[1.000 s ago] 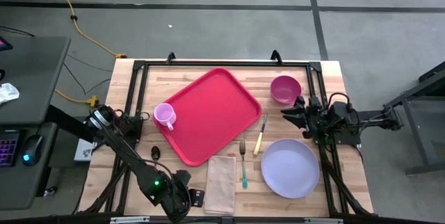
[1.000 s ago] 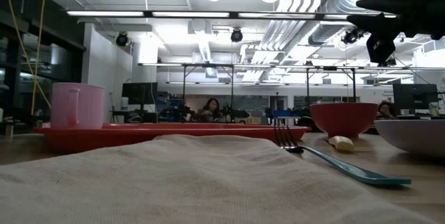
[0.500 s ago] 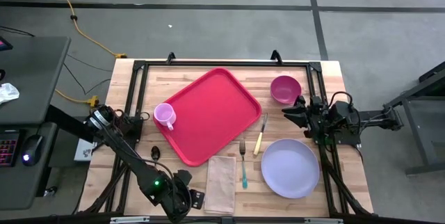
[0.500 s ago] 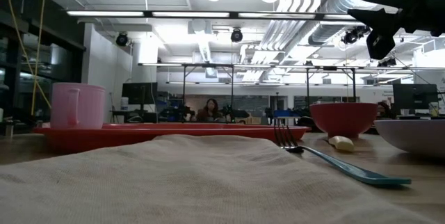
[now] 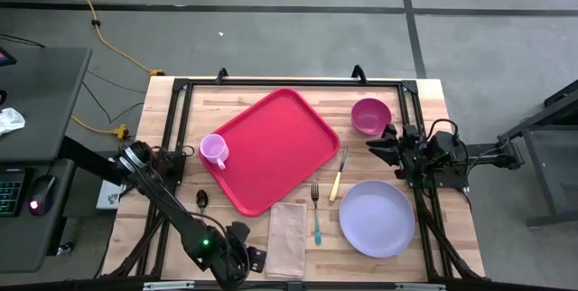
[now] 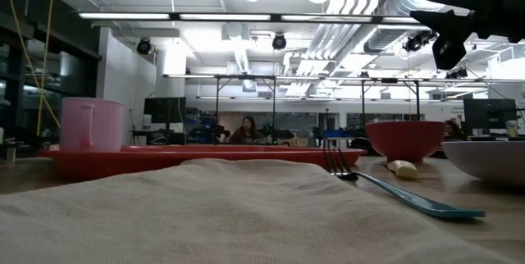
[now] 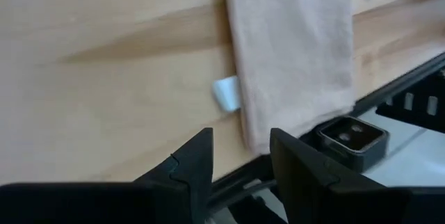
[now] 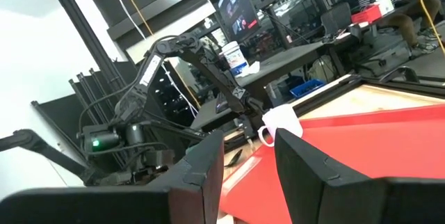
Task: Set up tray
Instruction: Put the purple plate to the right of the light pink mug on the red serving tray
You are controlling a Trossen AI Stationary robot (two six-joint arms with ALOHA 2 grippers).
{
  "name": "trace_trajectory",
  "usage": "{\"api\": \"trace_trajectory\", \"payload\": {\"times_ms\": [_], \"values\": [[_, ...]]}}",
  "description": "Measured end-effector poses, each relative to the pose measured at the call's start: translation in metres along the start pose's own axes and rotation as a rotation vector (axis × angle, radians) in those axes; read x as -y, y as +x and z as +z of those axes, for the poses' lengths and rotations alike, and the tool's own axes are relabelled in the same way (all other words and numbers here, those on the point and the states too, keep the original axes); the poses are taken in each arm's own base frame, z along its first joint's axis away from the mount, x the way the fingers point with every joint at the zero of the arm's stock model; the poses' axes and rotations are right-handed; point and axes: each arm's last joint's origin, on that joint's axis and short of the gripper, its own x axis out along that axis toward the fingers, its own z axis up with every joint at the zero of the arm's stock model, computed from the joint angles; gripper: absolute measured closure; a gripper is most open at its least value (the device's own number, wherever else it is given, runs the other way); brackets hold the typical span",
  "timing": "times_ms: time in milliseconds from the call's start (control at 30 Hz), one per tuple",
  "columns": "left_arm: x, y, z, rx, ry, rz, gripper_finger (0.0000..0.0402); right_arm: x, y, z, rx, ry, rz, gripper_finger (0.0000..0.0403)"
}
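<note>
The red tray (image 5: 270, 149) lies tilted at the middle of the wooden surface (image 5: 235, 237), with a pink cup (image 5: 214, 151) standing on its left corner. To its right sit a lavender plate (image 5: 377, 218) and a magenta bowl (image 5: 370, 116), while a beige napkin (image 5: 288, 238), a teal fork (image 5: 316, 212), a cream-handled knife (image 5: 338, 178) and a dark spoon (image 5: 201, 200) lie near its front edge. The right gripper (image 5: 376, 147) hovers between bowl and plate with fingers slightly apart, and the left gripper (image 5: 256, 258) sits low at the front edge just beside the napkin, fingers likewise a little apart.
</note>
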Motion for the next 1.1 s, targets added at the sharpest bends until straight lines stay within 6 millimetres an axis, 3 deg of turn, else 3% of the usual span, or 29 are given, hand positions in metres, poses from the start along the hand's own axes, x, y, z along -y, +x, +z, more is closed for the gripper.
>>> {"api": "trace_trajectory", "payload": {"times_ms": [400, 833, 1100], "values": [[0.002, 0.002, -0.007, -0.032, 0.022, -0.035, 0.0229, -0.001, 0.001, 0.003, -0.007, -0.022, -0.033, 0.0295], [0.001, 0.002, -0.004, 0.040, 0.074, -0.056, 0.0229, -0.026, 0.025, 0.047, -0.376, -0.242, -0.233, 0.0295], [0.001, 0.002, -0.004, 0.057, 0.097, -0.065, 0.0229, -0.037, 0.047, 0.066, -0.474, -0.313, -0.341, 0.0295]]}}
